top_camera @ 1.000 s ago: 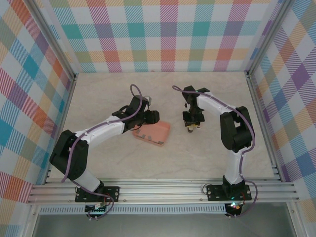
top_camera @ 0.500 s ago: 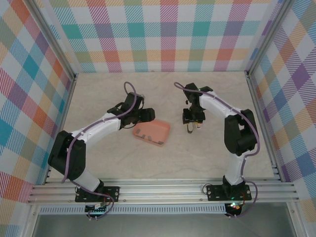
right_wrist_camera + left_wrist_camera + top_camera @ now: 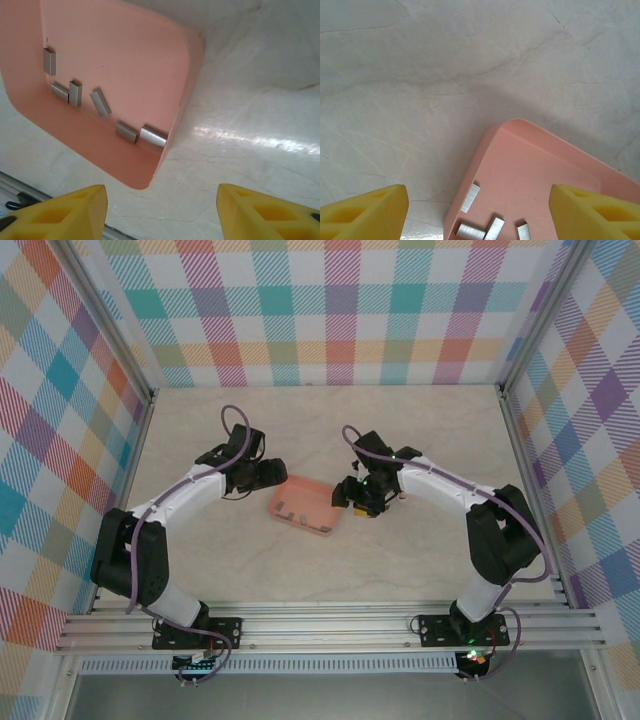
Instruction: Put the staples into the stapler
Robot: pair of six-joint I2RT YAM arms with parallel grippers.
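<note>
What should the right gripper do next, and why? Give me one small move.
Probably lower the right gripper toward the nearest of the staples, the one by the edge of the pink tray. The gripper is open with nothing between its fingers, and six staples lie loose in the tray, none picked up yet.
</note>
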